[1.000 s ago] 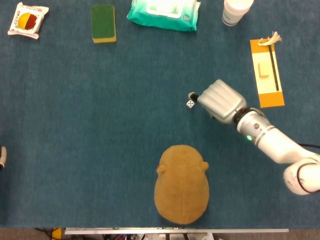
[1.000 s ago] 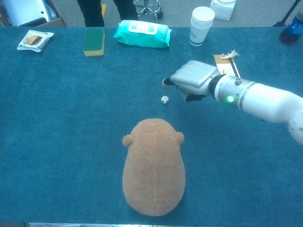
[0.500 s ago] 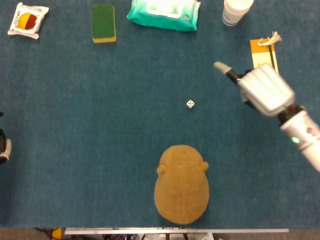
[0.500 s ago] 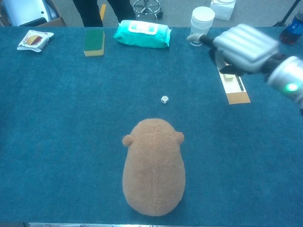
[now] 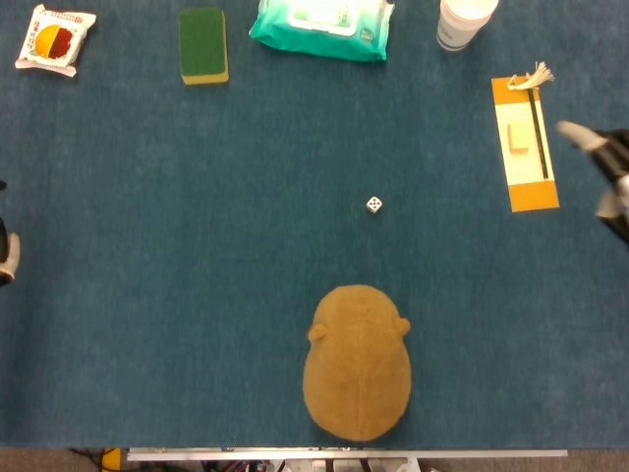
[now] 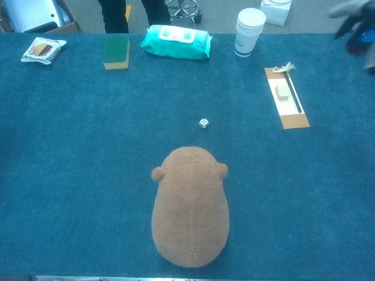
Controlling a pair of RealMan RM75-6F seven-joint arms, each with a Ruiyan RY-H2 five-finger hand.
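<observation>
Only a sliver of the right hand (image 5: 604,172) shows at the right edge of the head view, fingers spread apart with nothing between them; in the chest view it is a blurred shape in the top right corner, so the spread of the fingers is probably best judged from the head view alone. Nearest to it lies the orange card (image 5: 525,143), a long strip with a small tan block and a dark stick on it, well below the fingertips and not touching them. The white die (image 5: 374,205) sits alone on the blue table (image 5: 197,295), well apart from that hand, to its left and a little lower in the head view. Below the die, near the front edge, lies the brown plush toy (image 5: 357,360). At the left edge of the head view a small pale part of the left hand (image 5: 6,254) peeks in, too little to tell how its fingers stand. Along the far side stand a snack packet (image 5: 55,38), a green sponge (image 5: 203,45), a teal wipes pack (image 5: 322,26) and a stack of paper cups (image 6: 249,31).
</observation>
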